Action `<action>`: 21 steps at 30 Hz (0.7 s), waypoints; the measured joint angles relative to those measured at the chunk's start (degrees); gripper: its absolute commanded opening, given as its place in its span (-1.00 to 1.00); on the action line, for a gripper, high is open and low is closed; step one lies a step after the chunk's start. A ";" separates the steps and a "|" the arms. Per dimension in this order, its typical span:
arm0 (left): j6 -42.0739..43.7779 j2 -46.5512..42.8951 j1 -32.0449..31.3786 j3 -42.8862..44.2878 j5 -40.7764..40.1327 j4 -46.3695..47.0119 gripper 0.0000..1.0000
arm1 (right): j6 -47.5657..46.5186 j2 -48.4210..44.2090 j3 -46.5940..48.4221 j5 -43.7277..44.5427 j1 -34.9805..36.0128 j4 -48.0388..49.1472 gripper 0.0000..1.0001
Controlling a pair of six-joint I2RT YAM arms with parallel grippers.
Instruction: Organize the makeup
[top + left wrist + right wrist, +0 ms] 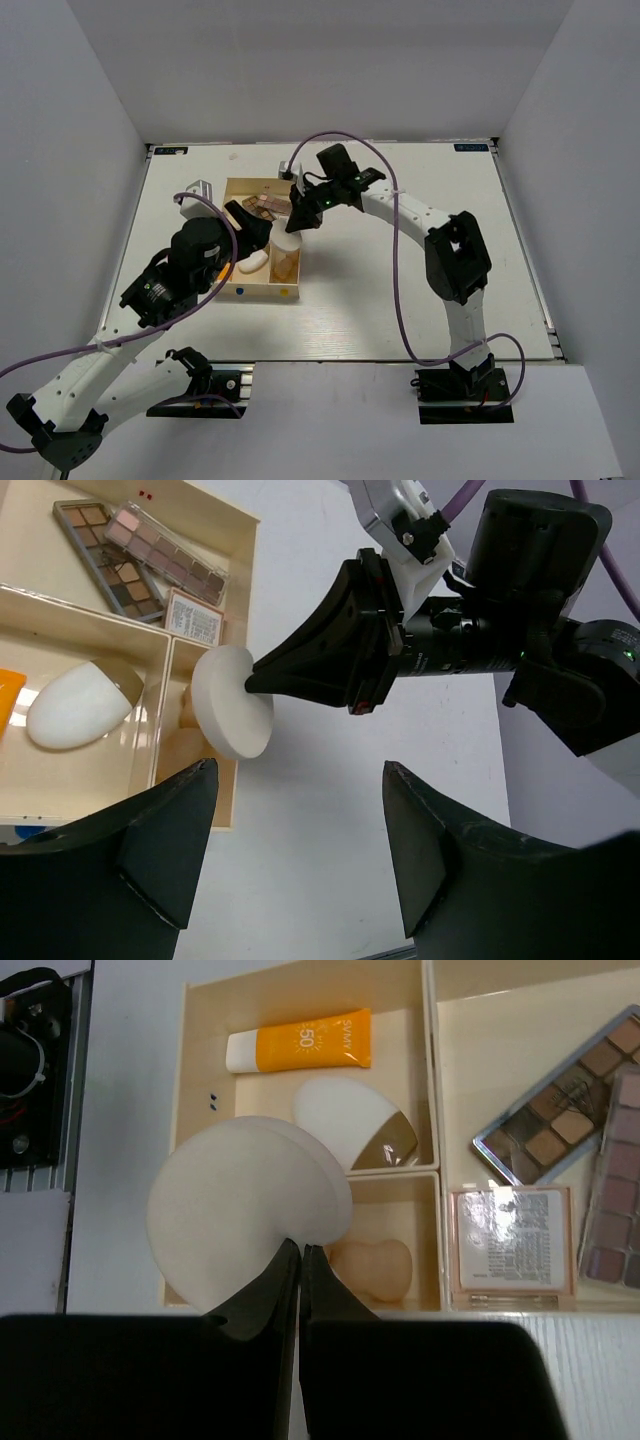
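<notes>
My left gripper (298, 790) hangs open and empty above the pale wooden divided box (248, 590). My right gripper (300, 1252) pinches just the rim of the round cream foam puff (240, 1210), above the small compartment holding a tan egg-shaped sponge (372, 1265). Released here, the puff may catch the wall and tip out.

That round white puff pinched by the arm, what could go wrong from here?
The right gripper holds the round puff only by its edge, so it might slip out. It looks wider than the small compartment below, where a tan sponge lies, so it may catch on the box wall.
</notes>
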 measured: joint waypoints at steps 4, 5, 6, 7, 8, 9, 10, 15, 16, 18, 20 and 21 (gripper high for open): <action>-0.50 -0.04 0.00 0.00 -0.52 -1.20 0.53 | -0.07 1.27 -0.04 -0.44 1.81 2.58 -1.00; -0.61 -0.04 0.00 0.00 -0.55 -1.36 0.53 | -0.20 1.53 -0.15 -0.44 2.19 3.30 -1.00; -0.76 -0.09 0.00 -0.02 -0.57 -1.51 0.53 | -0.35 1.66 -0.50 -0.39 2.51 4.22 -1.00; -0.90 -0.17 0.00 -0.11 -0.59 -1.62 0.53 | -0.59 1.70 -0.96 -0.33 2.80 4.92 -0.97; -1.07 -0.28 0.00 -0.28 -0.63 -1.73 0.53 | -0.81 1.75 -1.49 -0.20 3.04 5.49 -0.95; -1.18 -0.44 0.00 -0.48 -0.68 -2.01 0.53 | -1.03 1.88 -1.95 -0.13 3.30 6.05 -0.93; -1.33 -0.50 0.00 -0.55 -0.72 -2.34 0.53 | -1.27 2.19 -2.32 0.07 3.50 6.58 -0.92; -1.88 -0.74 0.00 -0.57 -0.94 -3.52 0.53 | -2.56 3.52 -5.51 1.79 3.98 8.85 -0.82; -1.95 -0.90 0.00 -0.59 -0.96 -3.76 0.53 | -2.86 3.58 -6.38 2.25 3.98 8.98 -0.79; -2.05 -1.27 0.00 -0.63 -0.96 -3.91 0.53 | -3.54 3.58 -7.61 3.02 3.98 9.05 -0.73; -2.14 -1.53 0.00 -0.66 -0.96 -3.93 0.53 | -3.93 3.61 -8.31 3.69 3.98 9.16 -0.59; -2.14 -1.57 0.00 -0.66 -0.96 -3.93 0.53 | -4.11 3.61 -8.39 3.98 3.96 9.18 -0.44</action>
